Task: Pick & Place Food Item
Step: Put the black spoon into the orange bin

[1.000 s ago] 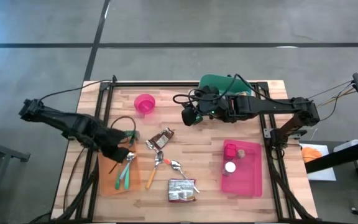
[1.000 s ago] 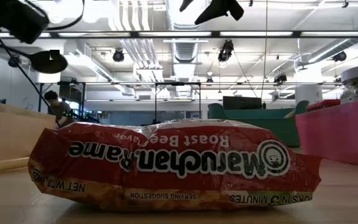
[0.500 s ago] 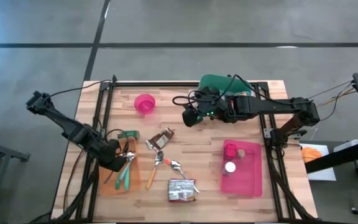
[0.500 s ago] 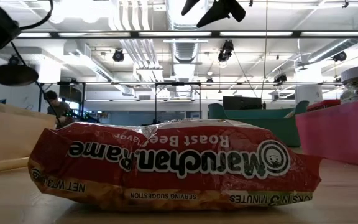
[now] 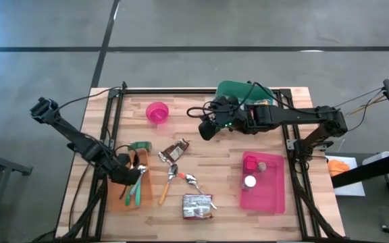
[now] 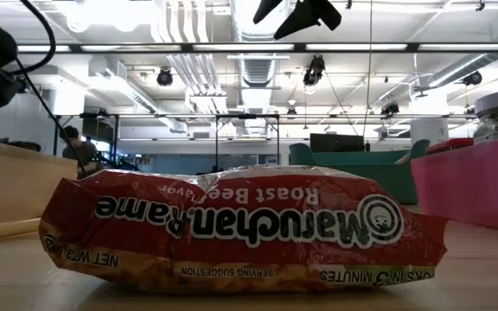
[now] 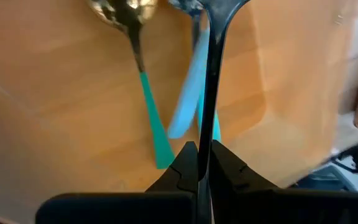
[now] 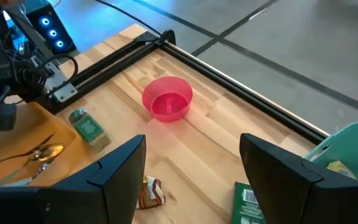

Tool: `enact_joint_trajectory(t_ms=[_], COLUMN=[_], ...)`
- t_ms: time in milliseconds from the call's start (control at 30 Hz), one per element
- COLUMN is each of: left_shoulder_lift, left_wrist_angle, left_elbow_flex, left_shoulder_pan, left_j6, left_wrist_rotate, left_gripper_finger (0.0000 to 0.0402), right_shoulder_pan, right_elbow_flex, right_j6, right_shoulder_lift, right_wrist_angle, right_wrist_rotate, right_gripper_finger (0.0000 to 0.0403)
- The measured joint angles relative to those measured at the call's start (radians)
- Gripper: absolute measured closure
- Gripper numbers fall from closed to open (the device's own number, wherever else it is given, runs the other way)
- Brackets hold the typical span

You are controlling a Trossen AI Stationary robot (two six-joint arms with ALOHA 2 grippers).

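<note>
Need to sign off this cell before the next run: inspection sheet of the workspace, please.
Surface: wooden table, black rails along its edges.
Job's things: ramen pack near front edge; wrapper mid-table; green jar; pink tray holding small items.
Clutter: orange tray with spoons; loose spoons; pink bowl; green bin.
Hands: left hand over the orange tray, shut on a dark handle; right hand open, raised above the table's back half.
Cables: black loops at both arms.
Surroundings: grey floor; a person far behind in the low view.
</note>
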Motion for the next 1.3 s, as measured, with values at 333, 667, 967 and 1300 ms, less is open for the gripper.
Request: enact_joint_trajectory(t_ms=[333, 667, 967, 1300], left_shoulder_lift=[0.05, 0.201, 0.267, 0.266], left_wrist_angle=[0.01, 0.109, 0.116, 0.116], left_elbow_flex=[-0.038, -0.037, -0.038, -0.038], left_shoulder_pan=[0.0, 0.003, 0.003, 0.003], left_j6=[-0.019, -0.018, -0.014, -0.025], left_wrist_rotate=[0.01, 0.037, 0.039, 0.031], left_gripper_finger=[0.0395, 0.0395, 0.0395, 0.0389], right_shoulder_pan=[0.0, 0.0, 0.0, 0.0], right_elbow_flex=[-0.016, -0.034, -0.035, -0.035], right_j6=[-0.011, -0.026, -0.061, -0.065], right_shoulder_lift=[0.0, 0.0, 0.0, 0.0], right_wrist_angle=[0.0, 0.001, 0.001, 0.001], right_wrist_rotate=[0.0, -0.026, -0.026, -0.026], right_gripper_finger=[0.0147, 0.0147, 0.0147, 0.0147])
